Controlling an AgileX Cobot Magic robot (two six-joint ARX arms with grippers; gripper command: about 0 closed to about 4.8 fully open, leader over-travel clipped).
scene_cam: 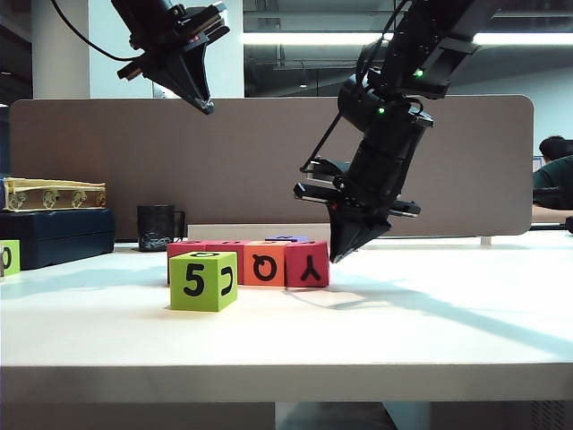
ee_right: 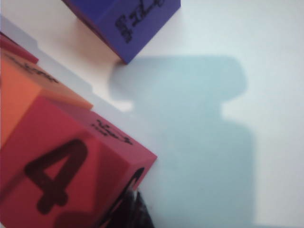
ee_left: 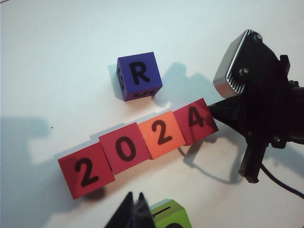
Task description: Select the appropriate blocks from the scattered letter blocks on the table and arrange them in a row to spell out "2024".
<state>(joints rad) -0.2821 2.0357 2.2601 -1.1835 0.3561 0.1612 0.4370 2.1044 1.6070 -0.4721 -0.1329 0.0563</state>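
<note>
Four matte foam cubes form a touching row (ee_left: pixel 142 145) reading 2024 on the smooth white tabletop (ee_left: pixel 57 57), slanting toward the clenched right tool (scene_cam: pixel 340 255) beside the 4. The clenched left tool (scene_cam: pixel 208 107) hangs high above.

The left gripper (scene_cam: pixel 208 106) hangs high above the tabletop's left half, jaws pressed together, its dark arm slanting down from the upper left; the pointed tips (ee_left: pixel 134 207) aim downward. The right gripper (scene_cam: pixel 337 255) sits low near the tabletop's middle, jaws closed too, tilted down and leftward; its arm descends steeply from the upper right, green lights glowing on it.
</note>
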